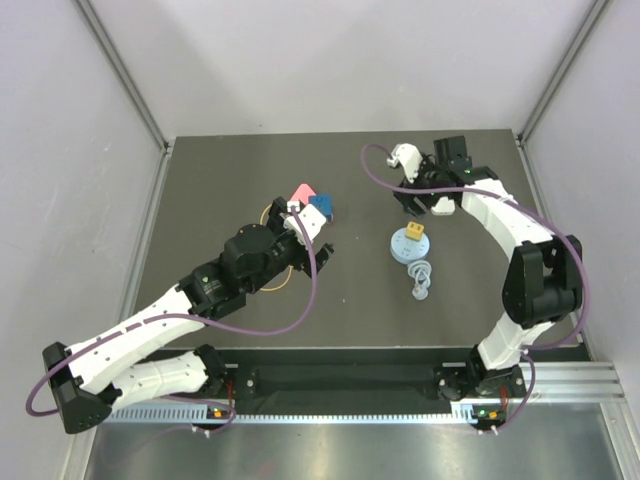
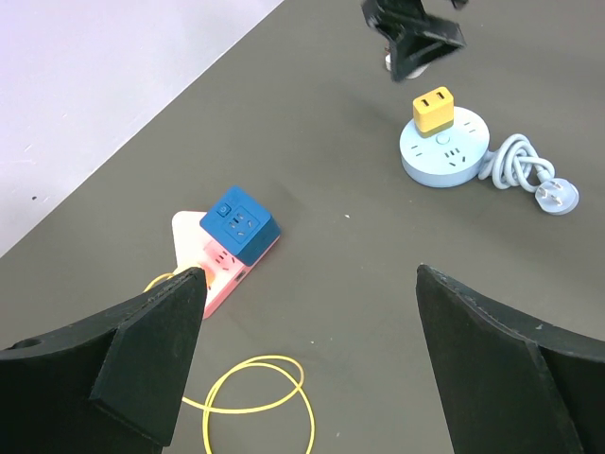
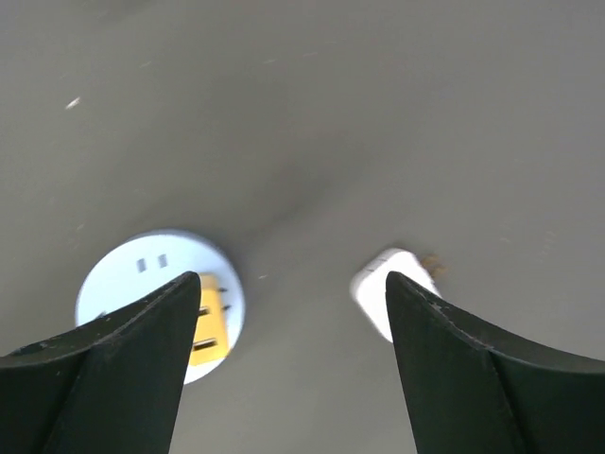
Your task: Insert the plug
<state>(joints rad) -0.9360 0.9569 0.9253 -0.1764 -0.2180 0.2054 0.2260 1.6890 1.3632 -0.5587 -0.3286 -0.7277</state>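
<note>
**Both grippers wide and empty, yellow plug on the round socket**

The left gripper (image 1: 315, 238) hangs over the table with its jaws spread wide and nothing between them. Just ahead of it, toward its left-hand finger (image 2: 151, 359), a blue cube adapter (image 2: 241, 222) sits on a pink-and-white socket block (image 2: 213, 263). A loop of yellow cable (image 2: 260, 397) lies under the gap. Farther ahead and to the right is the right gripper (image 1: 428, 205), jaws apart and empty. The yellow plug (image 1: 414, 233) stands upright on the round blue socket (image 1: 400, 250), near this gripper on its base side and clear of both fingers. A small white object (image 3: 389, 288) lies by its right-hand finger (image 3: 473, 378). A grey coiled cord (image 1: 422, 282) lies past the socket.
</note>
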